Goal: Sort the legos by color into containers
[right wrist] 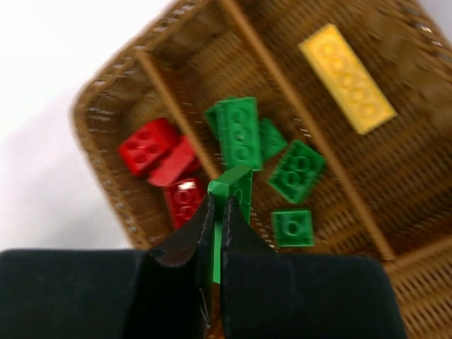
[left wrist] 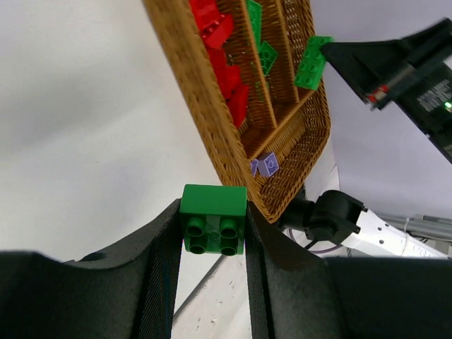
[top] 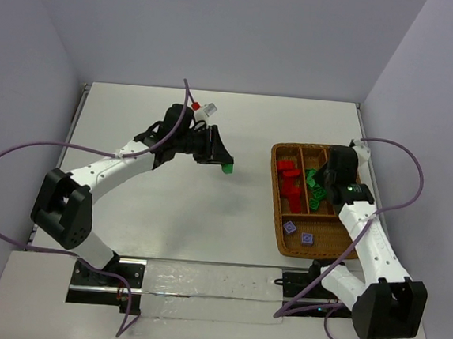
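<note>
My left gripper (top: pixel 221 163) is shut on a green lego brick (top: pixel 226 168) and holds it above the table, left of the wicker tray (top: pixel 275 213). In the left wrist view the brick (left wrist: pixel 213 217) sits between the fingertips, studs facing the camera. My right gripper (top: pixel 326 188) is shut on a thin green plate (right wrist: pixel 239 185), held edge-up over the tray's green compartment. Red legos (top: pixel 291 180) fill the left compartment and green legos (right wrist: pixel 240 131) the middle one. A yellow plate (right wrist: pixel 346 76) lies in the right one, and two purple pieces (top: pixel 299 233) in the near one.
The tray's left rim (left wrist: pixel 212 123) lies ahead of the left gripper. The right gripper with its green plate (left wrist: pixel 311 62) shows in the left wrist view above the tray's far side. The arm bases and a transparent sheet (top: pixel 200 290) are at the near edge.
</note>
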Motion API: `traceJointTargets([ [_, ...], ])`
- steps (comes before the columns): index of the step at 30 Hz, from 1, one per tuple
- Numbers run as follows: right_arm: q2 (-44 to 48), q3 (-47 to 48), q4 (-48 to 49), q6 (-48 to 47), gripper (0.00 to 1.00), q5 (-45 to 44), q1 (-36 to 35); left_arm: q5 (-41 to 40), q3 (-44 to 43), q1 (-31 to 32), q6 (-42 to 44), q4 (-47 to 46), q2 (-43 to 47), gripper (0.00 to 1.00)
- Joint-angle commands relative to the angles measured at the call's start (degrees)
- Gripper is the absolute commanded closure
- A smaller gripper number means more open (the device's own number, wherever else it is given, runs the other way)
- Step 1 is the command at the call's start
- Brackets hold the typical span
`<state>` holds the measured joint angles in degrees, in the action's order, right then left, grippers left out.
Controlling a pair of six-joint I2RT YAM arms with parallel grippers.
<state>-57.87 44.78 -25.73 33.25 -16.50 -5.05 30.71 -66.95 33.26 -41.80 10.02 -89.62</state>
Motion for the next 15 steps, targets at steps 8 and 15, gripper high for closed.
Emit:
traceJointTargets([
  [8,-3.05,-0.92,0.42,-4.25,0.94,-6.18,1.97,-3.03,-6.61,4.80,1.29,3.43,-2.15,1.00],
  [15,-7.09,-0.03,1.48,-6.17,0.34,-3.87,2.05,-3.57,-10.41,7.28,0.49,4.85,-5.43,1.00],
])
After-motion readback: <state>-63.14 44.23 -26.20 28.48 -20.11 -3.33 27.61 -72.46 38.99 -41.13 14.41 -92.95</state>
